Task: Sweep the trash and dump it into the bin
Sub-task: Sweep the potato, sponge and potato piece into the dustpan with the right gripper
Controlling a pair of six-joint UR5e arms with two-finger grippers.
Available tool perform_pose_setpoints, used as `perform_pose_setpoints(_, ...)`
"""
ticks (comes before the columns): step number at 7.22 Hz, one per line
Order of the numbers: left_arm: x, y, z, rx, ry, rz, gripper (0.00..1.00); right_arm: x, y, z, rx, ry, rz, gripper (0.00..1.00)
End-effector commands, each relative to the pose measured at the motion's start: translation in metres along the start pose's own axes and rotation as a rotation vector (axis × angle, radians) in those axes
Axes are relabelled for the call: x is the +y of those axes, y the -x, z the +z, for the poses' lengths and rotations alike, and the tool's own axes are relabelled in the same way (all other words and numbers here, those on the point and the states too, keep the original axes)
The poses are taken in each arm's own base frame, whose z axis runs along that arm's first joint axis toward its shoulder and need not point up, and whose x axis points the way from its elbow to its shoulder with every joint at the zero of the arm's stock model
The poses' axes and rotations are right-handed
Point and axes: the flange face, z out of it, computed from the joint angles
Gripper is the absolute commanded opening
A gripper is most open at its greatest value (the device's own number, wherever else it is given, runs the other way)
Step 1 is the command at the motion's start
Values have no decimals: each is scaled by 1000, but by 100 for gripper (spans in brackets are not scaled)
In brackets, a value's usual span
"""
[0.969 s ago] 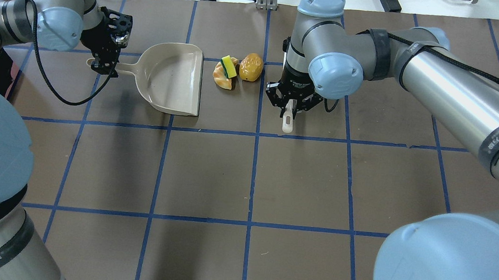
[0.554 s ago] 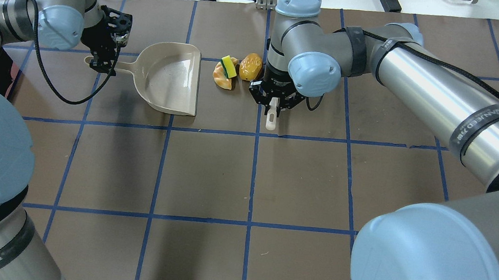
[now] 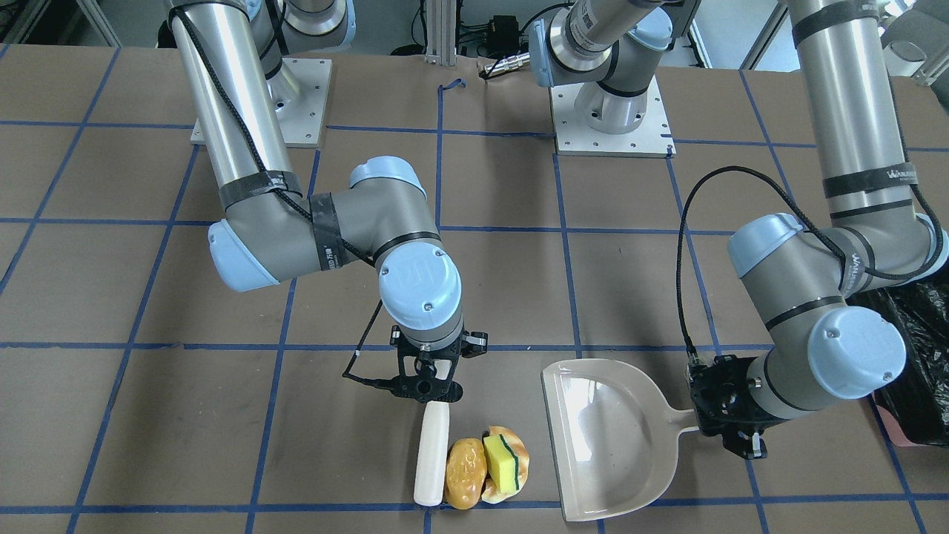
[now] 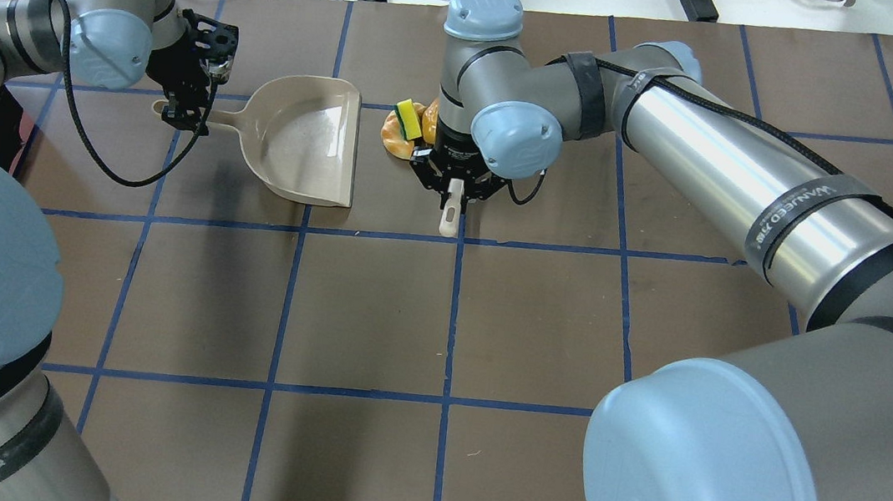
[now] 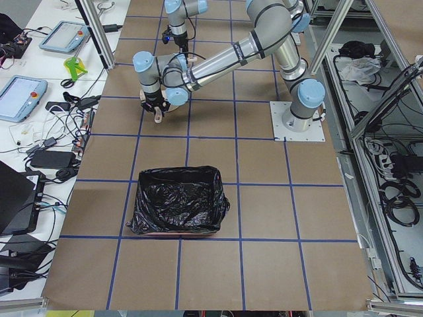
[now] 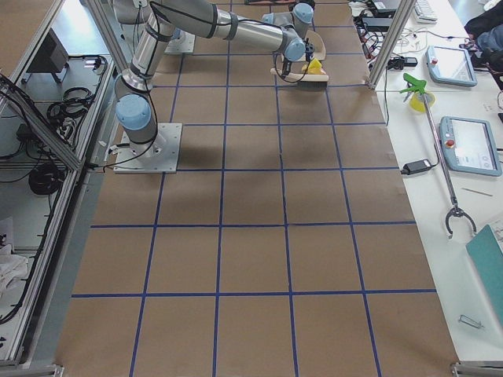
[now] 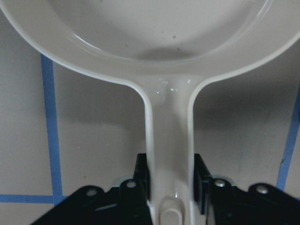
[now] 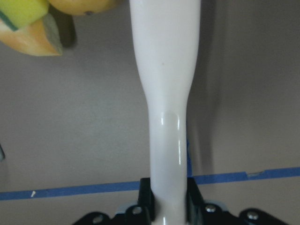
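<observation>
The right gripper (image 8: 168,194) is clamped narrowly around the thin end of a white stick-like tool (image 3: 432,452), which lies low over the brown table (image 4: 372,309). The tool's long side touches the glossy potato-like lump (image 3: 465,482). That lump presses against the tan bread crescent (image 3: 520,460), and the yellow sponge block (image 3: 502,456) with its green stripe rests on top of the crescent. This trash sits between the tool and the open mouth of the beige dustpan (image 3: 615,437), near its lip but apart from it. The left gripper (image 7: 169,185) pinches the dustpan's handle. The bin (image 5: 218,198), lined with black plastic, stands well apart at the table's end on the robot's left.
</observation>
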Motion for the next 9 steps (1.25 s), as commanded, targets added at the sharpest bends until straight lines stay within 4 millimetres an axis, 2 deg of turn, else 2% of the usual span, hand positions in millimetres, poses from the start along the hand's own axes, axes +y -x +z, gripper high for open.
perform_pose_setpoints(1, 0, 0, 0, 0, -2, 2, 27, 7, 45, 5, -42, 1, 52, 0)
perform_pose_setpoints(2, 0, 0, 0, 0, 0, 2, 27, 12, 71, 7, -76, 9, 75, 0)
perform_pose_setpoints(4, 0, 0, 0, 0, -2, 3, 27, 25, 107, 10, -113, 20, 102, 0)
perform_pose_setpoints(7, 0, 0, 0, 0, -2, 5, 27, 58, 150, 6, -170, 23, 101, 0)
perform_pose_setpoints(9, 0, 0, 0, 0, -2, 5, 27, 74, 169, 6, -194, 1, 62, 0)
